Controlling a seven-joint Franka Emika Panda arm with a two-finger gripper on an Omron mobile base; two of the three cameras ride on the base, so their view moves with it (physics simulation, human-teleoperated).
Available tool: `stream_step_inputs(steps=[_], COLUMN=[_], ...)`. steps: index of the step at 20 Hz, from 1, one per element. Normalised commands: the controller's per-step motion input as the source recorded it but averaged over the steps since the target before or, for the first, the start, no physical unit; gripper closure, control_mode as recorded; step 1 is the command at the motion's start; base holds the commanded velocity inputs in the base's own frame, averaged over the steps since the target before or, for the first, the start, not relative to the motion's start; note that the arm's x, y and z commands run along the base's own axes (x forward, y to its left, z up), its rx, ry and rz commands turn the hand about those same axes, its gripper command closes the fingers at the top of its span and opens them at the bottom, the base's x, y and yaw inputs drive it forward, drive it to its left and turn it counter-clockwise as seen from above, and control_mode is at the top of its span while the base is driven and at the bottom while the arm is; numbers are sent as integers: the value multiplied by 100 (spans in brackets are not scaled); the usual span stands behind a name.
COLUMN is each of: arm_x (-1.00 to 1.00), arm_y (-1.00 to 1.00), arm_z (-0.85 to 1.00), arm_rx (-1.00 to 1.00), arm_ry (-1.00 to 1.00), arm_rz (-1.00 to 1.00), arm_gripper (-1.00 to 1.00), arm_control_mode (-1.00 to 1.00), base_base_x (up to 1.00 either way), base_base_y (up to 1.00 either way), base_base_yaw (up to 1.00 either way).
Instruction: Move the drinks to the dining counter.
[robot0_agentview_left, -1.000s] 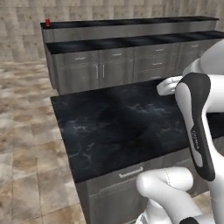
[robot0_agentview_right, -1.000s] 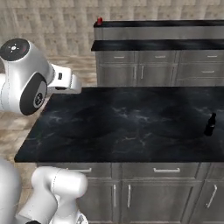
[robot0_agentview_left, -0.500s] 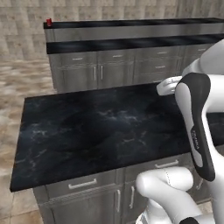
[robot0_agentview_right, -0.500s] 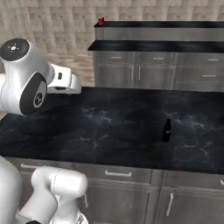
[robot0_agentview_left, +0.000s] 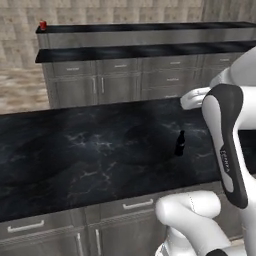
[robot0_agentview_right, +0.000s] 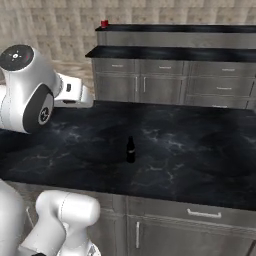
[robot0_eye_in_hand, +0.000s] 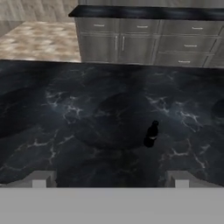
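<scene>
A small slim dark bottle (robot0_agentview_left: 180, 144) (robot0_agentview_right: 130, 149) stands upright on the near black stone-topped block (robot0_agentview_left: 75, 155). In the hand view the bottle (robot0_eye_in_hand: 151, 134) is ahead of my gripper (robot0_eye_in_hand: 109, 181) and slightly right of its middle, well apart from it. The gripper is open, its two fingertips (robot0_eye_in_hand: 40, 179) spread wide with nothing between them. A red can (robot0_agentview_left: 43, 25) (robot0_agentview_right: 104, 23) stands on the left end of the raised ledge of the dining counter (robot0_agentview_left: 140, 50) (robot0_agentview_right: 175, 52), across the aisle behind the block.
Grey drawers and cabinet doors (robot0_eye_in_hand: 144, 41) line the dining counter's front. A tiled floor (robot0_agentview_left: 20, 87) lies left of it. My own white arm (robot0_agentview_left: 225, 145) (robot0_agentview_right: 30, 90) rises at the block's near side.
The whole picture has slid left as the base drove right along the block. The bottle now shows near the middle of the views. The gripper has stayed open.
</scene>
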Motion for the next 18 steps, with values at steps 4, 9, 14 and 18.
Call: stream_step_inputs(steps=[4, 9, 14, 18], arm_x=[0, 0, 0, 0], arm_y=[0, 0, 0, 0], arm_z=[0, 0, 0, 0], arm_rx=[0, 0, 0, 0], arm_ry=[0, 0, 0, 0], arm_rz=[0, 0, 0, 0], arm_gripper=[-100, -100, -100, -100], arm_control_mode=[100, 100, 100, 100], base_base_x=[100, 100, 40, 8], base_base_y=[-15, -5, -87, -100], base_base_yaw=[2, 1, -5, -9])
